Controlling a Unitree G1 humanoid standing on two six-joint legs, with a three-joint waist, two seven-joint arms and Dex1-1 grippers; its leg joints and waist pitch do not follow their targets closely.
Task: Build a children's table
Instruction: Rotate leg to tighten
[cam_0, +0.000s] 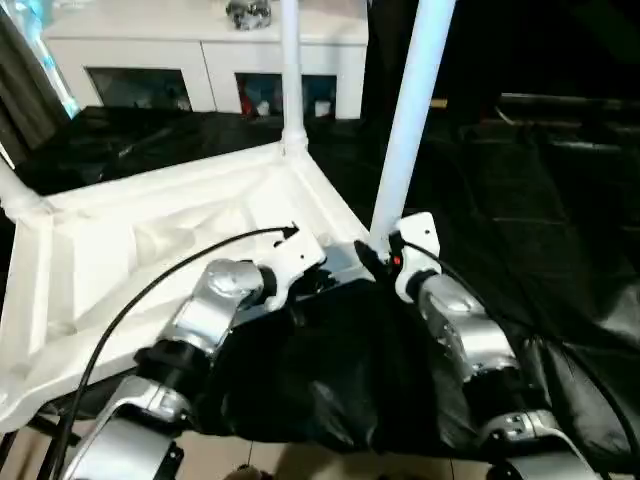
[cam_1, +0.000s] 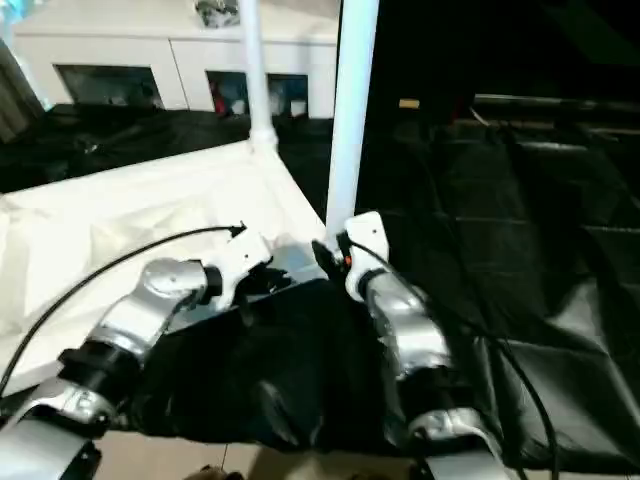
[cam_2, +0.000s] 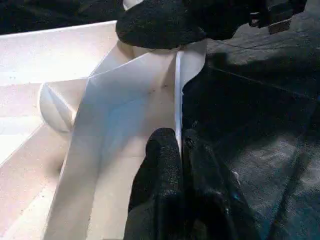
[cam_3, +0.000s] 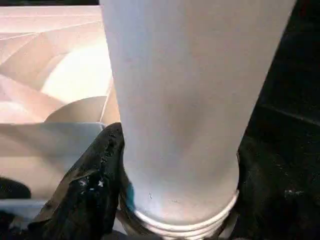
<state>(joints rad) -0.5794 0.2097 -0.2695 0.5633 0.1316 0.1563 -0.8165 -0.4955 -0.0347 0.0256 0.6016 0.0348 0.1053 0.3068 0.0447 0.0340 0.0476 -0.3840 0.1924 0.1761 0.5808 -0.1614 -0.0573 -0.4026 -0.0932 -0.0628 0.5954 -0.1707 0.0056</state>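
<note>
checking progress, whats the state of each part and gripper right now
tabletop: upside down, ribs up
far leg: upright in far corner socket
near leg: upright at near corner, between right gripper's fingers
left gripper: shut on tabletop rim
right gripper: around near leg's base

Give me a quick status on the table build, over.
Left gripper shut on tabletop rim. Right gripper around the near leg at its base, leg upright at the corner. Far leg already standing. Nothing in the way.
</note>
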